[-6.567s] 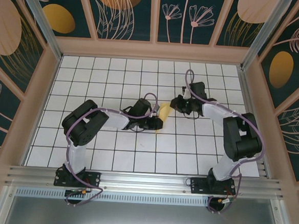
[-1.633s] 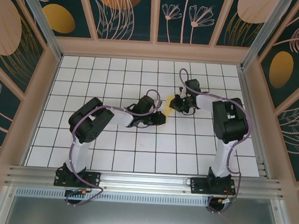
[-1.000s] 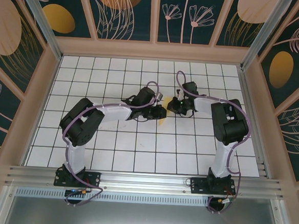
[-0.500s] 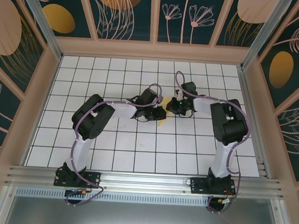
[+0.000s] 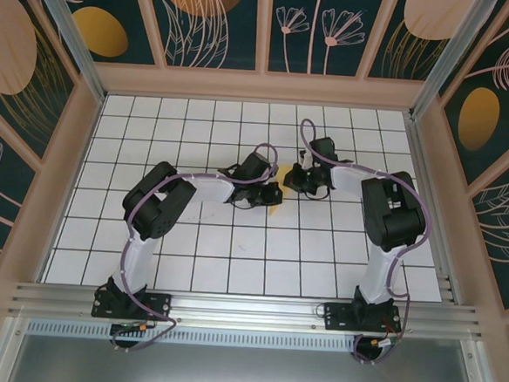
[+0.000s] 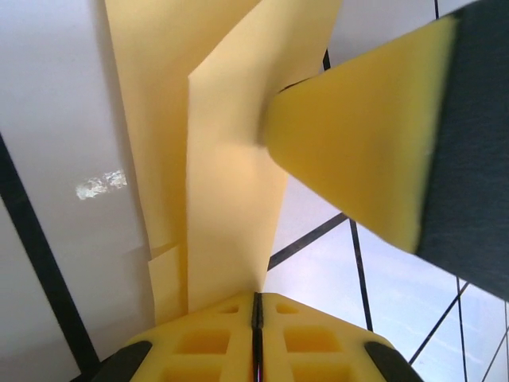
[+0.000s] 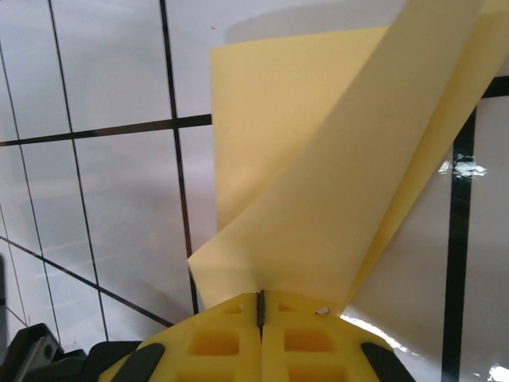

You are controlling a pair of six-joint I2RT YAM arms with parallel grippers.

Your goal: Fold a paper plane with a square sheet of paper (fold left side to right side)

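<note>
The yellow sheet of paper (image 5: pixel 274 206) lies folded near the table's middle, mostly hidden beneath both gripper heads in the top view. In the left wrist view one layer of the paper (image 6: pixel 227 199) stands up from the flat part, and its lower corner runs into the seam of my left gripper (image 6: pixel 256 299), which is shut on it. A yellow pad of the right gripper's finger (image 6: pixel 358 135) presses against that raised layer. In the right wrist view a lifted flap of the paper (image 7: pixel 334 183) is pinched in my right gripper (image 7: pixel 260 297). The two grippers (image 5: pixel 270 190) (image 5: pixel 292 181) sit close together.
The white table (image 5: pixel 233 251) carries a black grid, and a raised wooden rim (image 5: pixel 262 87) with patterned walls borders it on three sides. Both arms reach inward from their bases at the near edge. Open tiles lie around the grippers.
My left gripper has moved away from the near edge, closing in on the right gripper. The paper, earlier plainly visible between them, is now mostly covered. The right gripper shifted only slightly.
</note>
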